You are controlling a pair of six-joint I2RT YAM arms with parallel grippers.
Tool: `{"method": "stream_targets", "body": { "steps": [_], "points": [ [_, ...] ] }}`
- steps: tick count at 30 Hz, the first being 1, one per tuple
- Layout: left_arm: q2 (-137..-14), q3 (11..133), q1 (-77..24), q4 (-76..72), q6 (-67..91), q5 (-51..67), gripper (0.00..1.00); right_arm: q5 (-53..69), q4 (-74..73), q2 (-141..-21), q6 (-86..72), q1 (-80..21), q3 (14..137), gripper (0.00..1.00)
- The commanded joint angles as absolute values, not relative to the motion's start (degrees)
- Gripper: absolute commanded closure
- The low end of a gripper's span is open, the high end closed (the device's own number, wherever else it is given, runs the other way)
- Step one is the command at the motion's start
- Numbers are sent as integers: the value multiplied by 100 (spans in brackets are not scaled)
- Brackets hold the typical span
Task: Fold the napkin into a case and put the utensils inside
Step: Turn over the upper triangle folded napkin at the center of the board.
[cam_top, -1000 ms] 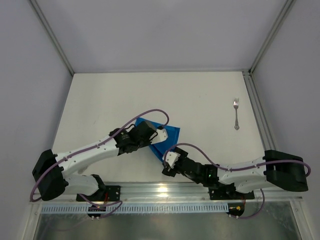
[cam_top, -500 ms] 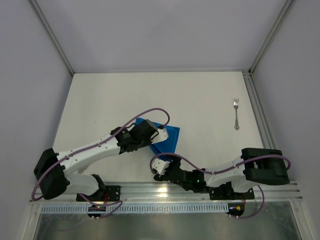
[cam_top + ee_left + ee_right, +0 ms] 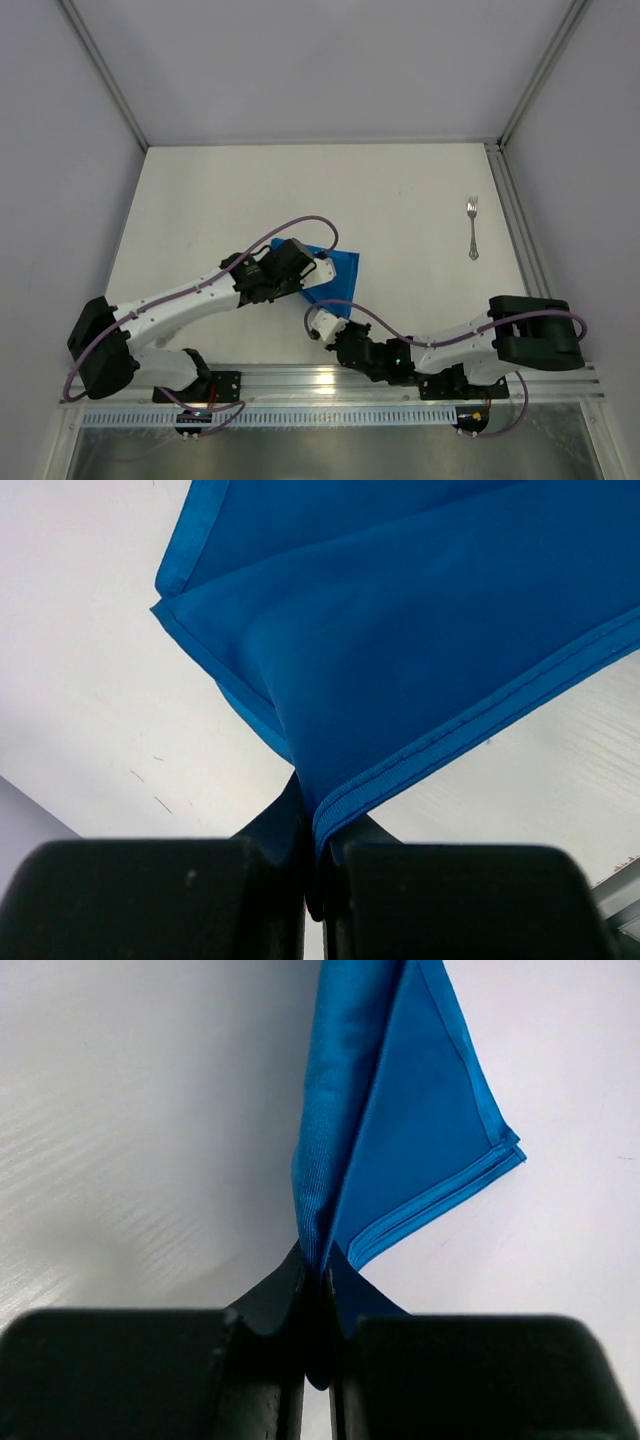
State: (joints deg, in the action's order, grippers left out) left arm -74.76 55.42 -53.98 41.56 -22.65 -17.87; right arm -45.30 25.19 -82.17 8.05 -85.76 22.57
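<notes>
Blue cloth, thin and smooth with stitched hems, the napkin [image 3: 338, 278] lies folded in layers near the middle of the pale matte bench [image 3: 400, 200]. It tapers to a point at its near end, and its long axis runs roughly near to far. The left tool [image 3: 322, 268] is clamped on a hemmed edge at the napkin's left side. The right tool [image 3: 330, 316] pinches a bunched fold at the near tip. Well apart at the far right lies the slim silver fork [image 3: 473, 228], handle near, tines far.
</notes>
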Motion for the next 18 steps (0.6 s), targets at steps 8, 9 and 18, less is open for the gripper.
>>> {"method": "stream_targets", "body": {
  "steps": [8, 9, 18],
  "points": [
    [-7304, 6055, -5125, 4570, -2496, -1863, 100, -3491, 775, -6540, 309, -8394, 2890, 96],
    [-7312, 6125, -5081, 4596, -2513, -1915, 100, -3124, 425, -6356, 282, -8263, 2979, 96],
    [-7295, 7013, -4720, 5141, -2812, -1942, 100, -1532, -1123, -5810, 483, -7515, 4235, 96]
  ]
}}
